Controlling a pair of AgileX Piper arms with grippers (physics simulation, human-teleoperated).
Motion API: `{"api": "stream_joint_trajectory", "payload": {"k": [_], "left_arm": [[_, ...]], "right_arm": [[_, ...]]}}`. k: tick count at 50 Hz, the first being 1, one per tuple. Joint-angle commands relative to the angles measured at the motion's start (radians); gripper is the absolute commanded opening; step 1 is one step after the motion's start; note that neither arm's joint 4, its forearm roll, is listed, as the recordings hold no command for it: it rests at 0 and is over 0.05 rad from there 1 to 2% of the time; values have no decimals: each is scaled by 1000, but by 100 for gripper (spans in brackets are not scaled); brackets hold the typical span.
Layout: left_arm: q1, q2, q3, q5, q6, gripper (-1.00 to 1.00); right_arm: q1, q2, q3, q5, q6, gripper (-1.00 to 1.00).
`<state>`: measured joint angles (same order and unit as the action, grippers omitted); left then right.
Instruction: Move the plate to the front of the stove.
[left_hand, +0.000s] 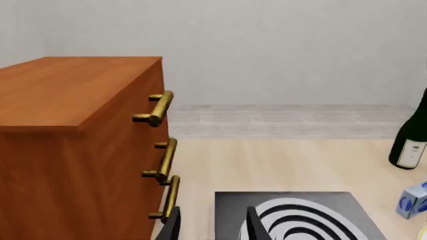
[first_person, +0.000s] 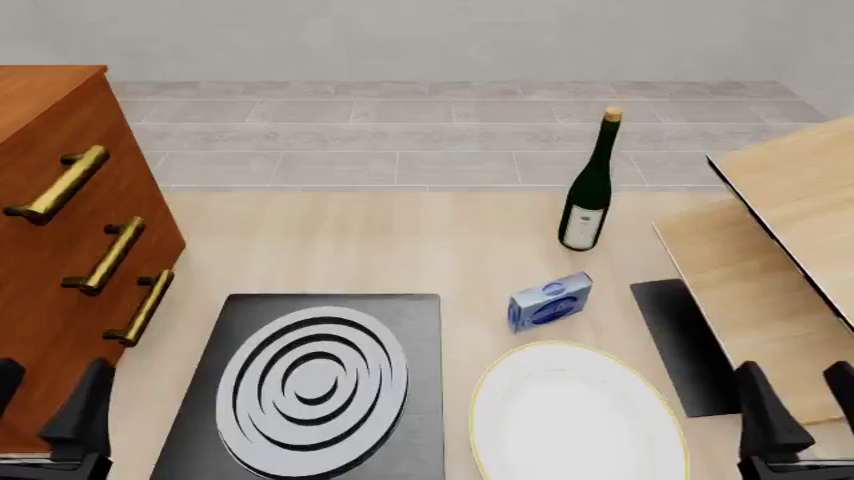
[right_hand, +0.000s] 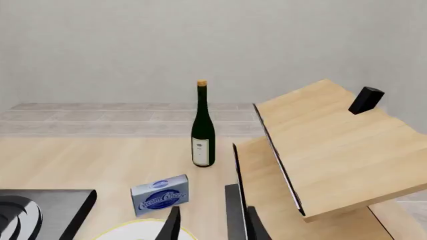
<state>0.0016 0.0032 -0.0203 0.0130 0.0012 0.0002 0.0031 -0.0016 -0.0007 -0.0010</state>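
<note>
The stove (first_person: 314, 385) is a dark square slab with silver-white rings, lying near the front left of the table. The white plate (first_person: 577, 420) with a thin gold rim lies flat to its right, apart from it. My left gripper (first_person: 47, 405) hangs open at the front left corner, left of the stove, with nothing between its fingers. My right gripper (first_person: 798, 405) is open and empty at the front right, to the right of the plate. In the left wrist view the stove (left_hand: 293, 215) lies beyond the left gripper (left_hand: 212, 225). The right wrist view shows the plate (right_hand: 133, 232) beside the right gripper (right_hand: 213, 225).
A wooden cabinet (first_person: 54, 250) with brass handles stands at the left, close to my left gripper. A dark wine bottle (first_person: 587, 185) and a small blue box (first_person: 550, 300) sit behind the plate. A plain dark mat (first_person: 681, 340) and slanted wooden boards (first_person: 787, 230) are at the right.
</note>
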Motion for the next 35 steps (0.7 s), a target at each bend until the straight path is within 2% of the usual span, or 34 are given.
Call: {"api": "stream_joint_trajectory", "payload": {"k": [1,5,8,9,14,15,17,24,27,29,30,32,35], "left_arm": [[-23,14,8,-17,15,100],[-39,40,-20,-16,18,100],[-90,75,-46,-22,51,100],[-100,90,-54,-28,42,100],[-150,236,-97,-124,169,100],[-165,257,-106,-135,171,100],[-178,312,-120,-174,246,100],[-249,481,-185,-248,304,100],[-284,562,-191,-298,381,100],[-297,606,-204,-313,393,100],[-320,639,-204,-340,436,100],[-336,675,-224,-343,450,100],[-388,742,-256,-360,514,100]], "right_arm": [[-2,10,-4,-3,4,100],[-3,11,-4,-4,11,100],[-2,15,-3,-7,16,100],[-2,14,-3,-7,16,100],[-6,4,-4,1,24,100],[-6,3,-4,2,25,100],[-7,3,-6,4,30,100],[-4,13,-3,-3,34,100],[-3,21,-1,-10,37,100],[-1,23,-2,-11,39,100],[-1,24,-2,-11,39,100],[-2,18,-1,-7,41,100],[-4,15,-2,-5,43,100]]}}
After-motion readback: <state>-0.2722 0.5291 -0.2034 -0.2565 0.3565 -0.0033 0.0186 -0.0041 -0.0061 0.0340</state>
